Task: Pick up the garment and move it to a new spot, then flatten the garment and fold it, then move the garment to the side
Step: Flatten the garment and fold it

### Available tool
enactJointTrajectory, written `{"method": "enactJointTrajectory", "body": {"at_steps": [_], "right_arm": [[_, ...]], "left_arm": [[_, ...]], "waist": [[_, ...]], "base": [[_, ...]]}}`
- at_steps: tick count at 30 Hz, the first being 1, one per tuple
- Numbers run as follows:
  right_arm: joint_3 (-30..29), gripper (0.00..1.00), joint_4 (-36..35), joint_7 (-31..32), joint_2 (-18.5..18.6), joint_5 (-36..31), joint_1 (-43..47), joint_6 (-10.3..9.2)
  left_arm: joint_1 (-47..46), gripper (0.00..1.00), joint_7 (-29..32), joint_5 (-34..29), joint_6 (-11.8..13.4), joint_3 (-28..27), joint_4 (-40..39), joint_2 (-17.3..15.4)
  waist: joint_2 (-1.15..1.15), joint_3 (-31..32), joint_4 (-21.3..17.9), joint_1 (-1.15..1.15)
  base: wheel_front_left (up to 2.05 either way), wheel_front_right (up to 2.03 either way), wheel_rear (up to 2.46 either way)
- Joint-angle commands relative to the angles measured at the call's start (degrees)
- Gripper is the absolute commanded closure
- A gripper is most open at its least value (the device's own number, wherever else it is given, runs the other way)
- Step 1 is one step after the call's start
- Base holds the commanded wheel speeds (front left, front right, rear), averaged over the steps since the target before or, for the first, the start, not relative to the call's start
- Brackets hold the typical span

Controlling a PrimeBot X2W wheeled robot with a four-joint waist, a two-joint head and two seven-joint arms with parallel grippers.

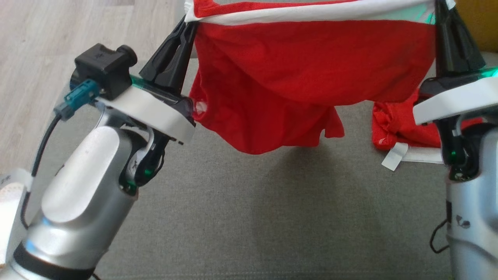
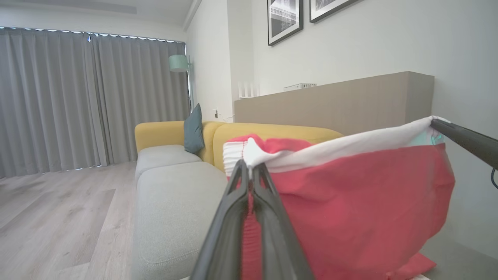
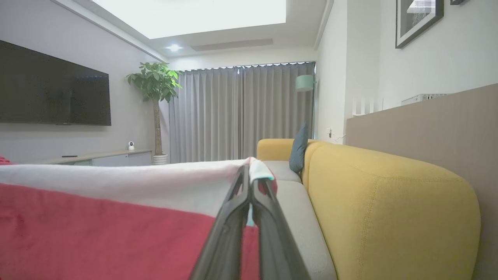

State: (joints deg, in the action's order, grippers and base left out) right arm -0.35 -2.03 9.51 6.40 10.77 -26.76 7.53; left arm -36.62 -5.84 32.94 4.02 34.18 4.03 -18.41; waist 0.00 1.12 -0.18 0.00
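Your left gripper (image 1: 190, 27) and right gripper (image 1: 441, 15) each pinch a top corner of the red garment (image 1: 311, 70), which hangs stretched between and below them.

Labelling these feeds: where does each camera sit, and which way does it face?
Head view: robot's head, facing down at the grey seat; left hand and right hand hold the red garment.
Left wrist view: left wrist, facing the yellow backrest; own shut fingers show.
Right wrist view: right wrist, facing the curtains; own shut fingers show.
Both wrist views share the teal cushion.
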Motion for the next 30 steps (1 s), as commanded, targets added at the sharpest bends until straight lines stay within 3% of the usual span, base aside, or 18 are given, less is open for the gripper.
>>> {"method": "enactJointTrajectory", "body": {"at_steps": [1,7,13,18,24,30], "right_arm": [[1.2,1.00,-1.9,-0.4,-0.2,0.5,-1.9,-0.04],[1.1,1.00,-6.0,0.4,-1.0,0.2,2.6,-0.04],[-0.2,1.00,-14.5,5.4,-1.2,-1.2,7.7,-0.04],[0.2,1.00,-15.9,8.6,-0.3,-1.7,4.9,-0.04],[3.3,1.00,-7.4,9.8,1.0,-0.2,-9.3,-0.04],[8.2,1.00,13.1,1.3,3.0,-2.2,-31.4,-0.04]], "left_arm": [[-2.5,1.00,0.5,0.3,0.4,-2.9,-2.3,-2.2],[2.0,1.00,3.8,0.1,2.1,-1.7,-8.0,-4.8],[6.1,1.00,9.0,0.9,3.7,-1.0,-16.3,-8.3],[3.8,1.00,11.7,1.3,2.8,-1.3,-17.4,-9.9],[-6.0,1.00,14.4,3.8,-2.4,-2.2,-9.5,-9.4],[-22.5,1.00,11.1,1.6,-7.3,-3.8,9.2,-7.6]], "waist": [[0.00,0.4,0.2,0.00],[0.00,1.6,0.8,0.00],[0.00,1.0,1.8,0.00],[0.00,-1.0,1.9,0.00],[0.00,-8.4,1.0,0.00],[0.00,-16.6,-0.6,0.00]], "base": [[0.00,0.00,0.00],[0.00,0.00,0.00],[0.00,0.00,0.00],[0.00,0.00,0.00],[0.00,0.00,0.00],[0.00,0.00,0.00]]}}
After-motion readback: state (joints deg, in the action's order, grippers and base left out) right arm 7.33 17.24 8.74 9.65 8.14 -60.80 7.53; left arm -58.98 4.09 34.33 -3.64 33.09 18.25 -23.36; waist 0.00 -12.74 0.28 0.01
